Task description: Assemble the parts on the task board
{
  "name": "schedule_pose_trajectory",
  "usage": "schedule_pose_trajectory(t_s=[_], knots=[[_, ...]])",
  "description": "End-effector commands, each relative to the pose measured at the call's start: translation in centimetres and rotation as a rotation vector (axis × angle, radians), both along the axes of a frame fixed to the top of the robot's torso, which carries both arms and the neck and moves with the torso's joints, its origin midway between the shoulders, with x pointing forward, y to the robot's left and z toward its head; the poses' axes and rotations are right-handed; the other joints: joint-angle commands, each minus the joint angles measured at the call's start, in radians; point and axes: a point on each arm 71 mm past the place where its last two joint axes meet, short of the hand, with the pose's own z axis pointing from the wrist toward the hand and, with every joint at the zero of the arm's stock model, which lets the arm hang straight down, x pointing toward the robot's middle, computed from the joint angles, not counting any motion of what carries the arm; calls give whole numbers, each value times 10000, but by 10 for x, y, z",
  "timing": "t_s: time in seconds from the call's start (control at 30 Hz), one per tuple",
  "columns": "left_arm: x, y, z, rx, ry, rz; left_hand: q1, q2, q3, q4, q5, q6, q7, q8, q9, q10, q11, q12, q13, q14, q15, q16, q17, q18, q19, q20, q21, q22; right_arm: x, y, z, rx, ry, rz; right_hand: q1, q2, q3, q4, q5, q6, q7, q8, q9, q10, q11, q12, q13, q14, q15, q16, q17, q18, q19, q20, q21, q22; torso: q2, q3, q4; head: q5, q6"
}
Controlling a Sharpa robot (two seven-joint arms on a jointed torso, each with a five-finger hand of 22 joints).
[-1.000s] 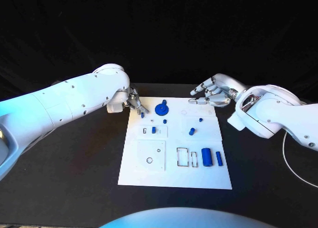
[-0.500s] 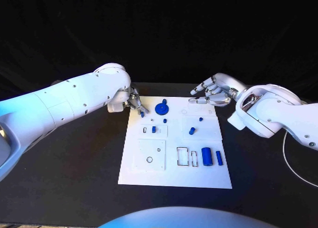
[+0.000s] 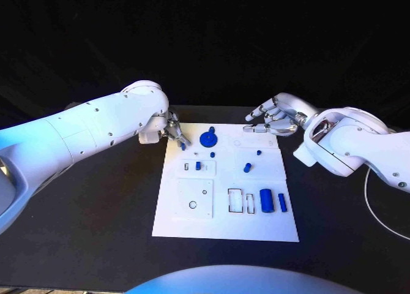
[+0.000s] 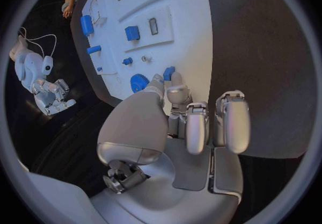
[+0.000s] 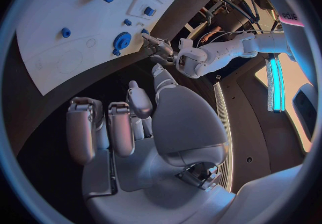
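Observation:
The white task board lies in the middle of the black table. My left hand is at its far left corner and pinches a small blue part just over the board's edge; the left wrist view shows that part at the fingertips. Beside it on the board sits a blue gear. My right hand hovers over the far right corner, fingers loosely bent and holding nothing. A blue cylinder and a blue bar lie at the board's right side.
Small blue pegs and a blue block stand in the board's middle. A white cable curves on the table at the right. Bare black tabletop flanks the board on both sides.
My right hand has stayed in place over the board's far edge. The left hand keeps its pinch on the blue part and has barely shifted.

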Motion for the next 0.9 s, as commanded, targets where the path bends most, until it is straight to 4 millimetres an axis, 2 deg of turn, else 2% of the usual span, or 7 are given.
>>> schedule_pose_trajectory(t_s=[0.03,0.2,0.3,0.47,0.57,0.67,0.9], knots=[[-1,-2,-1,36,176,-193,171,47,34,-97,57,14,-37,74,20,18,-24,60,-18,1053,-20,31,2635,64,289,-11,47,1258,-1,2,0,-45,16,182,34,48,-65,-11,35,56,7,57,11,0,-45,34,9,842,-62,-62,1709,90,-50,-45,-53,98,3,-4,-2,10,-14],[0,-2,-1,41,173,-172,583,264,293,-364,47,-44,-74,73,29,4,-58,43,-50,1053,-46,31,2635,68,283,-32,34,1256,-1,2,0,-44,17,193,34,48,-65,-11,35,56,7,57,11,0,-45,34,9,842,-62,-62,1709,90,-50,-45,-53,98,-2,-7,2,5,-18],[0,-2,-1,46,193,-189,1232,446,784,-802,60,-158,-131,19,8,-37,-114,-1,-85,1053,-94,31,2635,68,285,-67,34,1266,-1,2,0,-42,16,202,34,48,-65,-11,35,56,7,57,11,0,-45,34,9,842,-62,-62,1709,90,-50,-45,-53,98,-3,-6,4,0,-30],[-1,-2,-2,50,318,-260,1847,390,1614,-1374,71,-285,-96,-68,-40,-91,-98,-106,-174,1053,-92,31,2635,63,289,-95,35,1287,-1,2,0,-40,16,213,34,48,-65,-11,35,56,7,57,11,0,-45,34,9,842,-62,-62,1709,90,-50,-45,-53,98,-2,-3,1,-3,-44],[-1,-2,-3,35,373,-323,1839,90,2463,-1650,135,-311,-20,-97,-63,-79,-33,-190,-266,1053,-30,31,2635,59,291,-56,32,1305,-1,2,0,-31,18,217,34,51,-71,-9,39,61,7,59,11,9,-46,53,21,842,-62,-63,1708,89,-47,-46,-51,103,-4,-4,-1,-3,-58],[-1,-3,-3,-79,292,-344,1447,-424,3556,-1840,150,-302,20,-77,-54,-8,-27,-225,-343,1053,24,31,2635,56,300,-13,34,1335,-1,3,0,-23,17,218,34,51,-71,-9,39,61,7,59,11,9,-46,53,21,842,-62,-63,1708,89,-47,-46,-51,103,-8,3,3,1,-75],[-3,-4,0,-567,-87,-373,1021,-1040,4883,-2126,269,-194,12,9,-7,141,-4,-177,-358,1053,8,31,2635,41,343,-11,78,1420,-1,3,0,2,11,213,32,53,-75,-6,40,63,7,60,12,10,-46,56,22,842,-62,-63,1709,89,-49,-46,-53,100,-16,3,12,16,-82]])
